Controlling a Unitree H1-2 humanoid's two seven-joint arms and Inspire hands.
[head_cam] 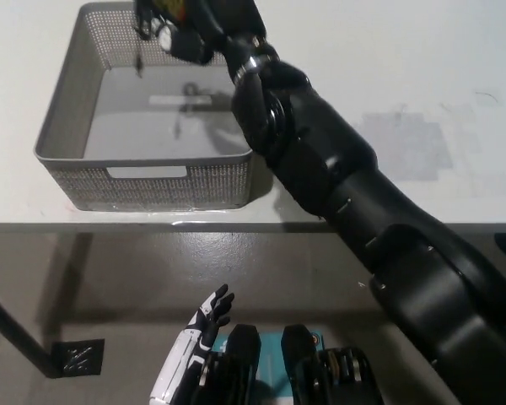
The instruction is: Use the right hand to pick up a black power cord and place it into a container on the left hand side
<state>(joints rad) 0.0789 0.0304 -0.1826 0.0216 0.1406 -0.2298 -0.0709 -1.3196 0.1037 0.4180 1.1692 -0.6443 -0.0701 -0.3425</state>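
Head view: the black right hand (181,24) is reaching across the grey container (63,139) at the frame's upper left, fingers pinching a black power cord (138,52) dangling over it. At lower left, below the white bench (388,93), the white left hand (204,319) is resting, fingers spread.

White table (422,101), front edge running across the middle of the view — grey floor (110,287) below it. On the table: one grey perforated basket (72,143) at the left end, its front wall close to the front edge, cut-out handle facing front. Small dark mark (487,97) near the right edge — too small to tell what it is.
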